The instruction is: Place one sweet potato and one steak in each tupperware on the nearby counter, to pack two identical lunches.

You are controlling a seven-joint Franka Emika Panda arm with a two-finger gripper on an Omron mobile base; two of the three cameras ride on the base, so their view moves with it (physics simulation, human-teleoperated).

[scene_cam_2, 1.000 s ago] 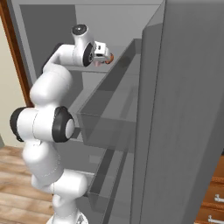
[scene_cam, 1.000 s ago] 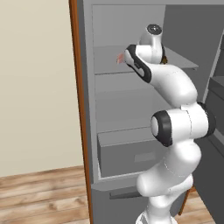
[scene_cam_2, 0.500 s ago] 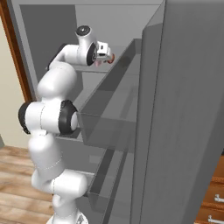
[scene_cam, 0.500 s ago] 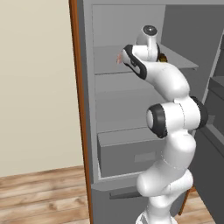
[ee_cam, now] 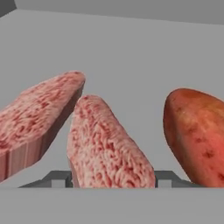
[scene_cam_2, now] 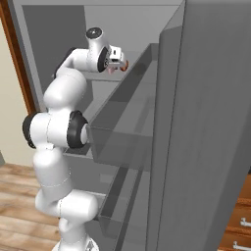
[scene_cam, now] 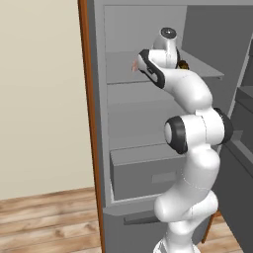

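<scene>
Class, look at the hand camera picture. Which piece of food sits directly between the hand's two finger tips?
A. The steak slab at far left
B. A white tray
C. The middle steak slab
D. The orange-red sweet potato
C. The middle steak rises right between the two finger tips of the hand, while the sweet potato lies off to the right and the other steak to the left.

I find no text, label, brand, number or sign to read in any view; the surfaces I see are plain; nothing printed stands on them.
</scene>
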